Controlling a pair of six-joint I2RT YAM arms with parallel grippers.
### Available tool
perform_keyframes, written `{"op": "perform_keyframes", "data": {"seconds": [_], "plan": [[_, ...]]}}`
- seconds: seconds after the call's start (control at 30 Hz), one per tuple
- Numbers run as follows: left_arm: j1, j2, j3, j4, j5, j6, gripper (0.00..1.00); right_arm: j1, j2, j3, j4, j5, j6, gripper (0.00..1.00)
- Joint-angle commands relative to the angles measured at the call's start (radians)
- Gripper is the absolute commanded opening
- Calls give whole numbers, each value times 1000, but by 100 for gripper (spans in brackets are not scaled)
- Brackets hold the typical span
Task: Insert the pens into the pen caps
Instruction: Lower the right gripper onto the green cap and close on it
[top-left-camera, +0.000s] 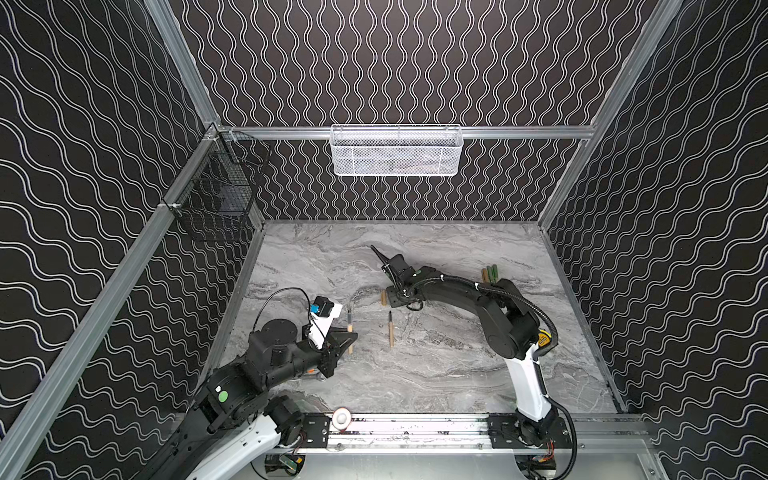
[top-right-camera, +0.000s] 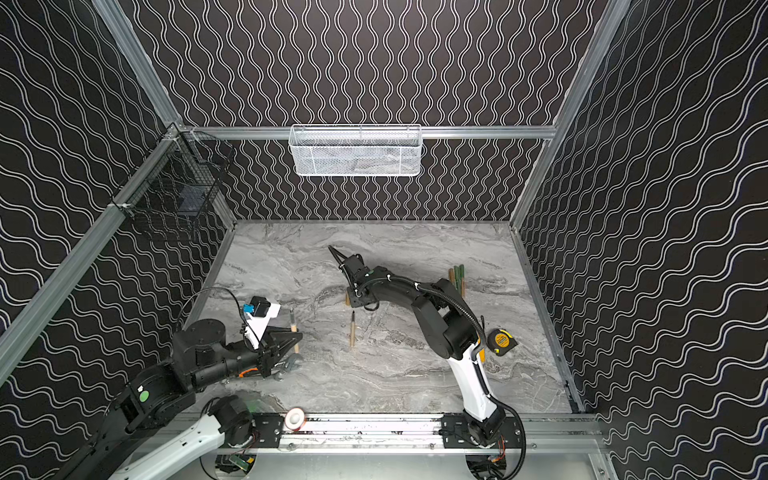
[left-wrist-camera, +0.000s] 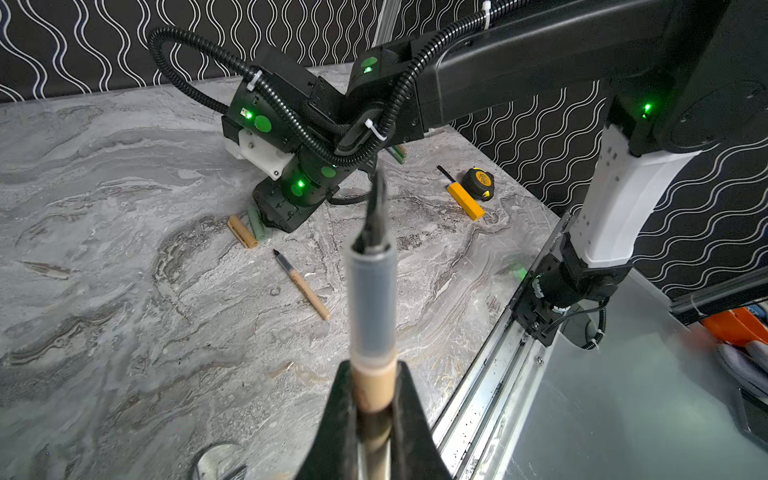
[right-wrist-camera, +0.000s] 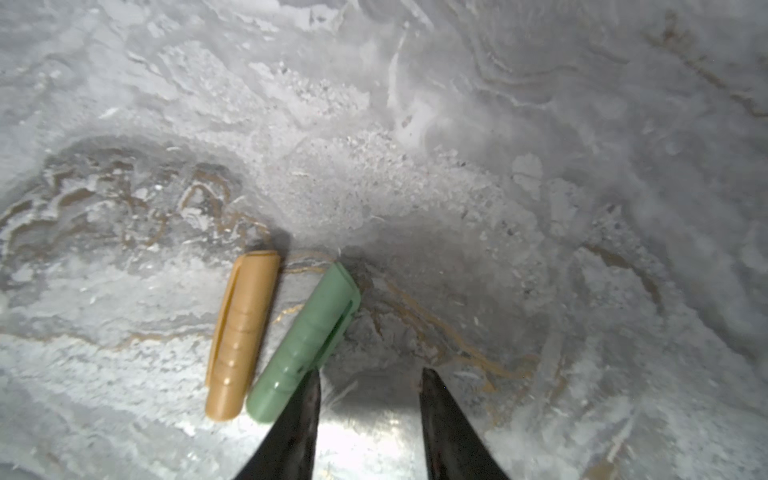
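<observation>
Right wrist view: the right pincer (right-wrist-camera: 370, 370) stands open over bare surface (right-wrist-camera: 498, 124), one jaw touching the side of the green cap (right-wrist-camera: 305, 340), which lies just beside the tan cap (right-wrist-camera: 243, 332). Closing here would likely miss the green cap or shove it into its neighbour. The left pincer (left-wrist-camera: 372, 365) is clamped on a tan pen (left-wrist-camera: 372, 299), well apart from the green cap. In both top views the right arm (top-left-camera: 457, 286) hides the green cap and partly covers the clustered pens (top-left-camera: 490, 274) beyond it.
</observation>
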Motion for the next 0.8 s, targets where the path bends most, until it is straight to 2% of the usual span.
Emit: {"op": "perform_keyframes", "data": {"seconds": [0.0, 0.77], "plan": [[1, 4, 0, 38, 13, 12, 0, 2, -19, 6, -12, 26, 9, 43], [4, 11, 1, 43, 31, 16, 0, 2, 40, 63, -5, -35, 6, 43]]}}
